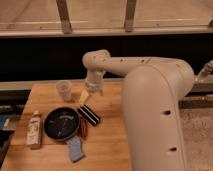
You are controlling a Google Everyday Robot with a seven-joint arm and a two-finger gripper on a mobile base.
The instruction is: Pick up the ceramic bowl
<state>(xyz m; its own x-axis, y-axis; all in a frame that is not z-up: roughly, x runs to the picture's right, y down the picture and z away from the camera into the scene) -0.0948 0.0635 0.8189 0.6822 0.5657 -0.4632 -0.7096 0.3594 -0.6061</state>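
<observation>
Pincer (85, 98) above table (107, 145), near ceramic bowl (62, 124) rim, not touching.

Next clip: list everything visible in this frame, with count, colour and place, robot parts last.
ceramic bowl: one, glossy black, front-left of table
cup: one, translucent whitish, behind the bowl
bottle: one, cream, left of the bowl
packet: one, black with pale stripes, right of the bowl
brown item: one, reddish-brown, by the bowl's right rim; kind unclear
blue item: one, blue-grey, in front of the bowl
table: one, light wood, under everything
arm: one, white, reaching in from the right
gripper: one, yellowish, above the table between cup and packet
</observation>
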